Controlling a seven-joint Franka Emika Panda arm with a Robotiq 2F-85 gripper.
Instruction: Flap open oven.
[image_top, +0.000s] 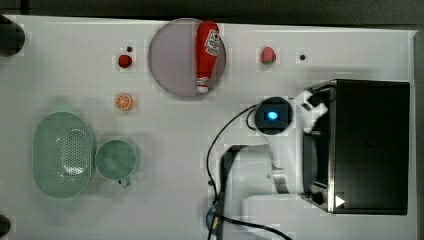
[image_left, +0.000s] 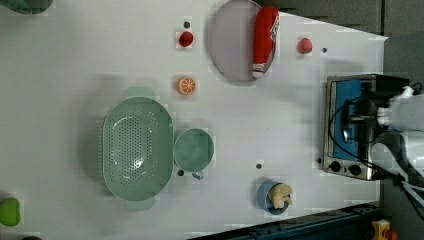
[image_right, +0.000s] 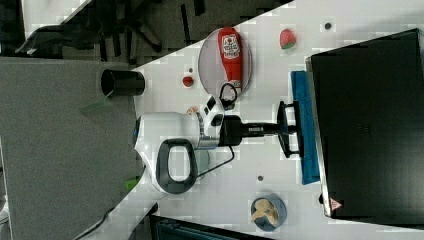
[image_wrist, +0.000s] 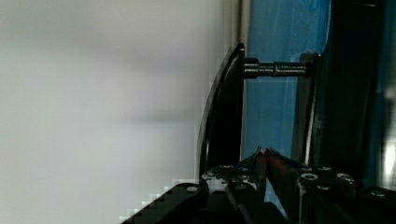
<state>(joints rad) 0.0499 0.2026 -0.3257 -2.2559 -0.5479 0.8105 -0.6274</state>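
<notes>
Gripper (image_right: 289, 129) clamps narrow on the handle (image_right: 285, 131) of the oven (image_right: 367, 125). Bare desk (image_top: 175, 200) fronts the oven door; blue cup (image_right: 268, 212) sits near the oven's front corner, ketchup bottle (image_right: 230, 52) farther off.

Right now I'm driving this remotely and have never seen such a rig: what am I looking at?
One white robot arm works at a white table, seen from three outside cameras and one on the wrist. Its gripper is at the dark handle of the oven, fingers apparently closed around the bar; the blue glass door looks partly open. Also there: a ketchup bottle on a plate, a green colander, a green cup, toy fruit.
</notes>
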